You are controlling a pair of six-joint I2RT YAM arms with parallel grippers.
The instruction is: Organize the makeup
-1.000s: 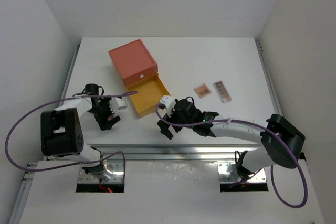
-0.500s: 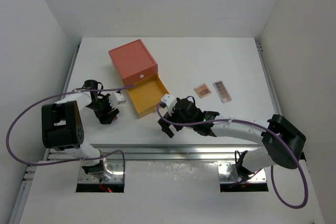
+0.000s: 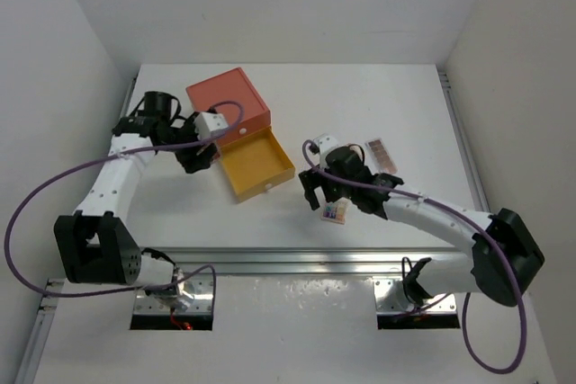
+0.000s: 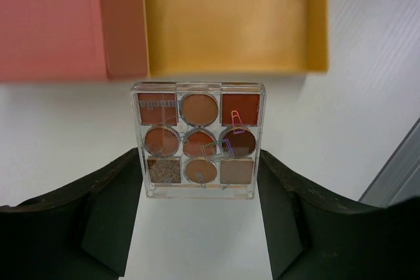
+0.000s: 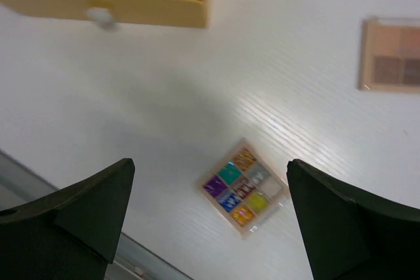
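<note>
My left gripper [image 4: 198, 162] is shut on a clear-cased palette of brown and rust eyeshadows [image 4: 198, 141], held by its two sides above the white table just left of the open yellow drawer [image 4: 226, 18]. In the top view this gripper [image 3: 198, 156] hangs at the drawer's left side. My right gripper [image 5: 210, 218] is open and empty, above a small multicoloured palette [image 5: 244, 188] lying flat on the table [image 3: 334, 213]. In the top view the right gripper [image 3: 321, 193] is right of the drawer. A pink-brown strip palette [image 3: 381, 154] lies further right. No black brushes show.
The orange box [image 3: 227, 102] stands at the back left with its yellow drawer [image 3: 256, 161] pulled out and empty. A beige-brown palette [image 5: 392, 55] shows at the right edge of the right wrist view. The table's metal front rail [image 3: 297, 263] runs close below the multicoloured palette.
My left arm has swung from the front left up to the orange box and drawer. My right arm has moved right, and the multicoloured palette now lies uncovered on the table beneath it.
</note>
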